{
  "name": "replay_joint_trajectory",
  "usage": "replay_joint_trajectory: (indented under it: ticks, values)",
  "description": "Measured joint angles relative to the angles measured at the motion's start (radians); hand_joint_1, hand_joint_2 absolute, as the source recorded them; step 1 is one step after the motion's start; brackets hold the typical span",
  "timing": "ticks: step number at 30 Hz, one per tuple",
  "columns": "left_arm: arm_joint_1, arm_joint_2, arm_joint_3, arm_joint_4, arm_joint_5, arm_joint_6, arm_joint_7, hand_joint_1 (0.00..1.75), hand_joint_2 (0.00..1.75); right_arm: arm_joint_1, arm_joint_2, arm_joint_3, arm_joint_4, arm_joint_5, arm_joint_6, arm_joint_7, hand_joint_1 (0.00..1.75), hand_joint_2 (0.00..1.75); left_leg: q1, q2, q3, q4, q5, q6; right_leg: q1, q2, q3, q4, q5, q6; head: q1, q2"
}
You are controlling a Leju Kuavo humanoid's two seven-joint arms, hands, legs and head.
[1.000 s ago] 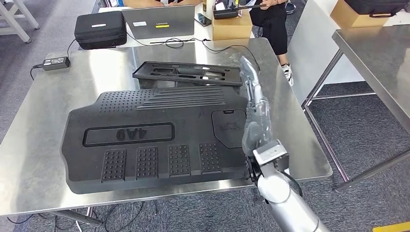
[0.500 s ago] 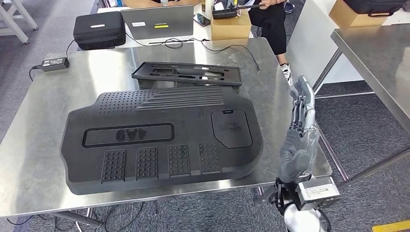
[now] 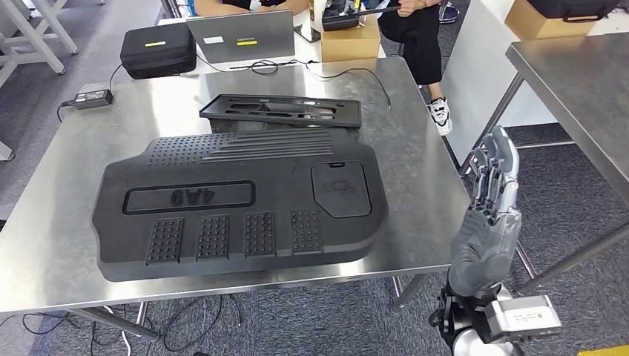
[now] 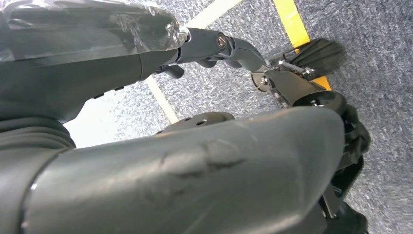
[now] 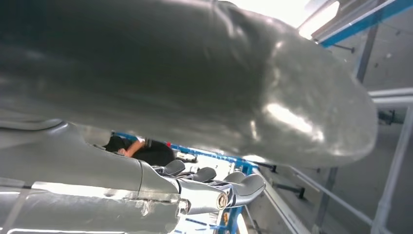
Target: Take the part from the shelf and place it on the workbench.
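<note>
The part (image 3: 237, 208), a big black moulded panel with ribbed and studded patches, lies flat on the steel counter (image 3: 67, 245), covering most of its middle and reaching close to the near edge. I see nothing holding it. Just behind it, touching or nearly touching its far edge, sits a smaller flat black frame (image 3: 282, 111). Farther back I can make out an open laptop (image 3: 241, 33), a black case (image 3: 157, 49) to its left, a cardboard box (image 3: 354, 38) to its right, and a power brick (image 3: 92, 97) near the counter's left edge with its cable trailing off. A person in dark trousers (image 3: 419, 41) sits beyond the far right corner.

My right hand (image 3: 489, 215) is raised off the counter's right side, well apart from the part, fingers stretched out straight and holding nothing. My left hand (image 4: 204, 44) shows in its wrist view above carpet with yellow tape, fingers extended, nothing in its grasp.
</note>
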Motion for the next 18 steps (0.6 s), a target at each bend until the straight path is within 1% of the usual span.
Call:
replay_joint_trajectory:
  ticks: [1, 2, 3, 4, 5, 6, 7, 8, 9, 10, 11, 12, 13, 14, 15, 16, 17, 18]
  values:
    - [0.001, 0.000, 0.000, 0.000, -0.001, 0.000, 0.001, 0.00, 0.00, 0.002, 0.000, 0.000, -0.004, -0.001, 0.000, 0.000, 0.00, 0.00, 0.002, 0.001, -0.013, 0.029, -0.031, -0.003, 0.001, -0.001, -0.009, -0.001, 0.009, -0.009, -0.005, 0.000]
    - [0.001, 0.000, 0.000, 0.000, -0.002, 0.000, 0.002, 0.00, 0.00, 0.004, 0.000, 0.000, -0.007, -0.002, 0.000, 0.001, 0.00, 0.00, 0.002, 0.001, -0.031, 0.080, -0.079, -0.003, 0.002, -0.003, -0.019, -0.001, 0.018, -0.017, -0.011, 0.000]
    - [0.000, 0.000, 0.000, 0.000, -0.003, 0.000, 0.003, 0.00, 0.00, 0.006, 0.000, 0.000, -0.010, -0.004, 0.000, 0.002, 0.00, 0.00, 0.000, 0.002, -0.052, 0.147, -0.133, -0.002, 0.005, -0.004, -0.031, -0.001, 0.026, -0.021, -0.018, 0.000]
    - [0.000, 0.000, 0.000, 0.000, -0.005, 0.000, 0.003, 0.00, 0.00, 0.008, 0.000, -0.001, -0.012, -0.005, 0.000, 0.002, 0.00, 0.00, -0.002, 0.001, -0.069, 0.215, -0.178, -0.001, 0.009, -0.005, -0.042, -0.001, 0.035, -0.024, -0.025, 0.000]
    - [-0.001, 0.000, 0.000, 0.000, -0.006, 0.000, 0.003, 0.00, 0.00, 0.011, 0.000, -0.001, -0.013, -0.007, 0.000, 0.002, 0.00, 0.00, -0.005, 0.001, -0.076, 0.269, -0.204, 0.001, 0.013, -0.006, -0.054, 0.000, 0.044, -0.026, -0.029, 0.000]
    - [-0.001, 0.000, 0.000, 0.000, -0.006, 0.000, 0.003, 0.00, 0.00, 0.013, 0.000, -0.001, -0.014, -0.008, 0.000, 0.003, 0.00, 0.00, -0.008, 0.001, -0.066, 0.292, -0.207, 0.005, 0.018, -0.007, -0.067, 0.000, 0.053, -0.027, -0.033, 0.000]
    - [-0.002, 0.000, 0.000, 0.000, -0.007, 0.000, 0.003, 0.00, 0.00, 0.014, 0.000, -0.001, -0.015, -0.009, -0.001, 0.003, 0.00, 0.00, -0.012, 0.001, -0.038, 0.280, -0.194, 0.012, 0.022, -0.007, -0.078, 0.000, 0.062, -0.027, -0.034, 0.000]
    - [-0.002, 0.000, 0.000, 0.000, -0.007, 0.000, 0.004, 0.00, 0.00, 0.014, 0.000, -0.001, -0.016, -0.010, -0.001, 0.004, 0.00, 0.00, -0.017, 0.001, 0.008, 0.233, -0.173, 0.021, 0.026, -0.007, -0.090, 0.000, 0.071, -0.028, -0.035, 0.000]
    - [-0.004, 0.000, 0.000, 0.000, -0.008, 0.000, 0.004, 0.00, 0.00, 0.015, 0.000, -0.001, -0.018, -0.011, -0.001, 0.005, 0.00, 0.00, -0.023, 0.001, 0.066, 0.162, -0.158, 0.032, 0.028, -0.007, -0.098, 0.001, 0.079, -0.027, -0.036, 0.000]
    - [-0.006, 0.001, 0.000, 0.000, -0.008, 0.001, 0.005, 0.00, 0.00, 0.015, 0.000, -0.001, -0.022, -0.011, -0.001, 0.005, 0.00, 0.00, -0.029, 0.001, 0.121, 0.084, -0.154, 0.043, 0.031, -0.008, -0.104, 0.001, 0.086, -0.025, -0.037, 0.000]
    - [-0.009, 0.001, 0.000, 0.000, -0.008, 0.002, 0.006, 0.00, 0.00, 0.015, 0.000, -0.002, -0.025, -0.012, -0.001, 0.006, 0.00, 0.00, -0.034, 0.003, 0.160, 0.025, -0.155, 0.049, 0.032, -0.009, -0.107, 0.001, 0.093, -0.021, -0.035, 0.000]
    - [-0.011, 0.001, 0.000, 0.000, -0.008, 0.003, 0.006, 0.00, 0.00, 0.015, 0.000, -0.002, -0.027, -0.012, -0.001, 0.006, 0.00, 0.00, -0.039, 0.004, 0.181, -0.012, -0.159, 0.053, 0.032, -0.012, -0.108, 0.000, 0.100, -0.015, -0.034, 0.000]
    - [-0.012, 0.002, 0.000, 0.000, -0.008, 0.003, 0.007, 0.00, 0.00, 0.015, 0.000, -0.002, -0.028, -0.012, -0.001, 0.006, 0.00, 0.00, -0.042, 0.006, 0.186, -0.029, -0.156, 0.056, 0.032, -0.014, -0.107, -0.002, 0.108, -0.009, -0.033, 0.000]
    - [-0.011, 0.001, 0.000, 0.000, -0.008, 0.003, 0.007, 0.00, 0.00, 0.016, 0.000, -0.003, -0.029, -0.012, -0.002, 0.006, 0.00, 0.00, -0.041, 0.007, 0.180, -0.033, -0.146, 0.059, 0.030, -0.015, -0.108, -0.004, 0.113, -0.002, -0.032, 0.000]
    - [-0.010, 0.001, 0.000, 0.000, -0.008, 0.003, 0.007, 0.00, 0.00, 0.016, -0.001, -0.004, -0.030, -0.012, -0.002, 0.006, 0.00, 0.00, -0.040, 0.009, 0.173, -0.038, -0.135, 0.065, 0.030, -0.015, -0.112, 0.000, 0.108, 0.004, -0.031, 0.000]
    - [-0.009, 0.001, 0.000, 0.000, -0.008, 0.003, 0.008, 0.00, 0.00, 0.017, -0.002, -0.004, -0.030, -0.012, -0.002, 0.006, 0.00, 0.00, -0.037, 0.011, 0.165, -0.043, -0.124, 0.071, 0.030, -0.014, -0.120, 0.014, 0.089, 0.009, -0.029, 0.000]
    - [-0.008, 0.001, -0.001, 0.000, -0.008, 0.003, 0.008, 0.00, 0.00, 0.017, -0.003, -0.005, -0.031, -0.013, -0.003, 0.006, 0.00, 0.00, -0.035, 0.013, 0.152, -0.047, -0.112, 0.076, 0.029, -0.013, -0.133, 0.052, 0.048, 0.014, -0.024, 0.000]
    - [-0.008, 0.001, -0.001, 0.000, -0.008, 0.003, 0.009, 0.00, 0.00, 0.018, -0.003, -0.006, -0.031, -0.014, -0.004, 0.006, 0.00, 0.00, -0.036, 0.015, 0.140, -0.046, -0.102, 0.080, 0.027, -0.013, -0.149, 0.107, -0.003, 0.017, -0.018, 0.000]
